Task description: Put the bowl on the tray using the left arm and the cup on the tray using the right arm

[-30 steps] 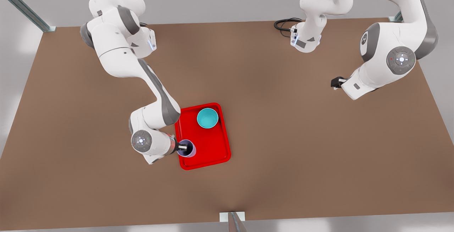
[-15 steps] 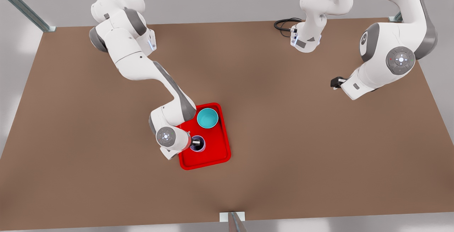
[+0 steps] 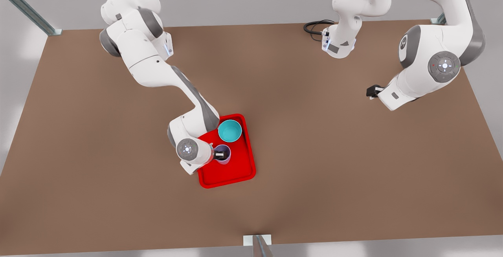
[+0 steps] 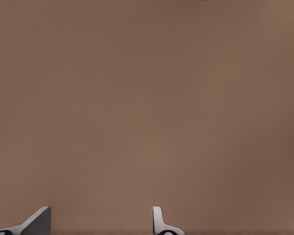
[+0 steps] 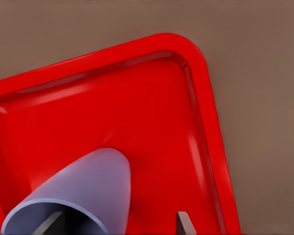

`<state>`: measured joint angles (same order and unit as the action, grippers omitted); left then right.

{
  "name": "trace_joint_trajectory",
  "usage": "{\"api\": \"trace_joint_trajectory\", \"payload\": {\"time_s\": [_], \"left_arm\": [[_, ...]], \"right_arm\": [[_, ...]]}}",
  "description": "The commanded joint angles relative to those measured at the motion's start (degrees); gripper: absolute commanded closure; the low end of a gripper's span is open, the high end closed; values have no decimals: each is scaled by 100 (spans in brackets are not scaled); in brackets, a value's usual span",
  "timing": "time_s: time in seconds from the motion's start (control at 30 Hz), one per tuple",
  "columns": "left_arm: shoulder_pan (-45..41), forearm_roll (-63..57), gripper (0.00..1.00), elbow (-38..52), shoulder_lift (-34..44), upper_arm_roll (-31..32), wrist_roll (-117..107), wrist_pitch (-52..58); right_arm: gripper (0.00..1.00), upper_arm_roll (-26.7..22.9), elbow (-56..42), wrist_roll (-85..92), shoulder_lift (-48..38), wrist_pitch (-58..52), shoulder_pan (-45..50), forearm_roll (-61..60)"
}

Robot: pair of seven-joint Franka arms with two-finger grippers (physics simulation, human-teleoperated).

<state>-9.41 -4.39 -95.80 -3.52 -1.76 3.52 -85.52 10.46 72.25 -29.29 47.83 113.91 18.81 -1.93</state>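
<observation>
Table (image 3: 314,151) — right claw (image 3: 221,155) has let go of cup (image 3: 224,154); left waits.

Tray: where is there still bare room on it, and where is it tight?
The tray is bare along its near end and its front-view-right side below the bowl. It is crowded at the far end: the bowl fills that corner, and the cup, let go, with the right gripper's open fingers still astride its rim, sits beside it. The left gripper waits open over bare table.
</observation>
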Motion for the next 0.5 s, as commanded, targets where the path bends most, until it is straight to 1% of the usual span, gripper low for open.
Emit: {"api": "trace_joint_trajectory", "payload": {"time_s": [0.0, 0.07, 0.1, 0.17, 0.2, 0.23, 0.27, 0.33, 0.37, 0.4, 0.43, 0.47], "left_arm": [[9, 0, 0, 0, 1, 0, 0, 0], [0, 0, 0, 53, 1, -9, -9, 18], [0, -9, 0, 53, 1, -9, -9, 18], [0, 8, 0, 158, -70, 0, -88, 26], [0, 52, 0, 255, -105, -9, -88, 88], [0, 26, 0, 448, -254, -9, -105, 88], [0, 44, 0, 606, -325, -9, -97, 88], [0, 44, 0, 633, -316, -9, -97, 105], [0, 52, 0, 633, -316, -9, -97, 105], [0, 44, 0, 633, -316, -9, -97, 106], [0, 43, 0, 633, -316, -9, -105, 114], [0, 43, 0, 633, -342, -9, -105, 105]], "right_arm": [[0, 0, 0, 2, -2, 0, -9, 0], [0, 0, 9, 124, -169, -18, -176, -9], [0, 0, 0, 239, -397, -219, -351, -26], [0, -17, 44, 432, -1398, -756, -870, -9], [0, -53, 53, 441, -1899, -1212, -1037, 35], [0, -88, 166, 450, -2453, -1845, -1405, 114], [0, -96, 791, 467, -3174, -1819, -1696, 105], [0, -114, 914, 1355, -3702, -2469, -2373, 106], [0, -429, 861, 1434, -3632, -2716, -2435, 70], [0, -659, 406, 1636, -3343, -3067, -2373, -35], [0, -694, -746, 1663, -2692, -3831, -2215, -35], [0, -703, -686, 1689, -2709, -3815, -2180, -35]]}}
